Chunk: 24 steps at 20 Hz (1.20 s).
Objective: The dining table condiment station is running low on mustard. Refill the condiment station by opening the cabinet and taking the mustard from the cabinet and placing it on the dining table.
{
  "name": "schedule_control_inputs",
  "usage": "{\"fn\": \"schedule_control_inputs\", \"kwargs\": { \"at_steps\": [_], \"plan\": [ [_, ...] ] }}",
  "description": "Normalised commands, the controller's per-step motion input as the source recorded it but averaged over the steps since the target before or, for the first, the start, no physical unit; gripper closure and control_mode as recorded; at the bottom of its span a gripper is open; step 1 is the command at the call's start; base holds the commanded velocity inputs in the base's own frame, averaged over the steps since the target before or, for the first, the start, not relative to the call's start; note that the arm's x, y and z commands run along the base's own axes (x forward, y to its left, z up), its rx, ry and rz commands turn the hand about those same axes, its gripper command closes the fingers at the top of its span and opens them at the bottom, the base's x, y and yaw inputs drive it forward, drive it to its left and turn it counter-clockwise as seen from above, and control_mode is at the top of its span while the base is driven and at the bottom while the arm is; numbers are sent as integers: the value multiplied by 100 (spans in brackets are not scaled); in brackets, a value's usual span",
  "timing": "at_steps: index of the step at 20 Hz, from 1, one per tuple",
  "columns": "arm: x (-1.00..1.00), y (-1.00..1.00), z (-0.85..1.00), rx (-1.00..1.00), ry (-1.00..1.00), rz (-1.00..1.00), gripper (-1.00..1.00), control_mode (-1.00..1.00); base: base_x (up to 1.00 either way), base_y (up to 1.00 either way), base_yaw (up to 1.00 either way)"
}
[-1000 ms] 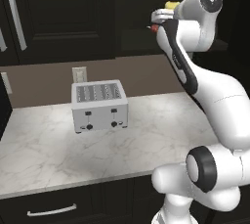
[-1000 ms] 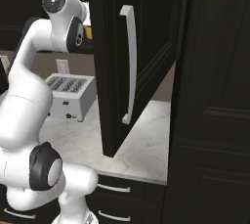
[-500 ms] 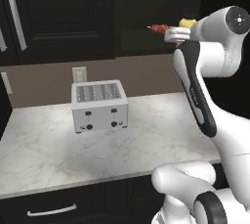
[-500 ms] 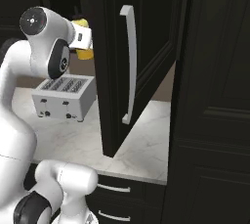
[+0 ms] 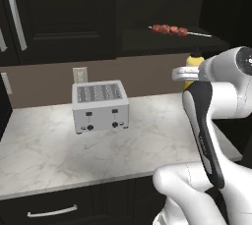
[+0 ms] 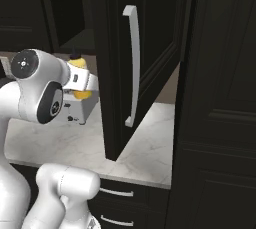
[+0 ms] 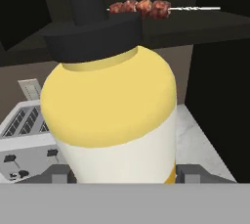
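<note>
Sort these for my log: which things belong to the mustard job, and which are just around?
Job:
mustard, held in the tool
cabinet, door open

Just around:
toaster
meat skewer on the cabinet shelf
counter
wall outlet

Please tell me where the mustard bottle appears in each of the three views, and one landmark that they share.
Left base view: mustard bottle at right, behind the white arm, below the skewer shelf.
Right base view: mustard bottle at left, beside the open cabinet door.
Hand view: mustard bottle at centre, very close.
Shared landmark: silver toaster.
</note>
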Motion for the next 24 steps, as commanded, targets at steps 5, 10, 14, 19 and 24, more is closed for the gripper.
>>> {"fn": "schedule_control_inputs", "kwargs": {
  "at_steps": [5, 10, 14, 19, 24],
  "plan": [
    [0, 0, 0, 0, 0, 0, 100, -100, 0, 0, 0],
    [0, 0, 0, 0, 0, 0, 100, -100, 0, 0, 0],
    [0, 0, 0, 0, 0, 0, 100, -100, 0, 0, 0],
    [0, 0, 0, 0, 0, 0, 100, 100, -23, 1, 1],
    [0, 0, 0, 0, 0, 0, 100, 100, -70, 19, 15]
  ]
}}
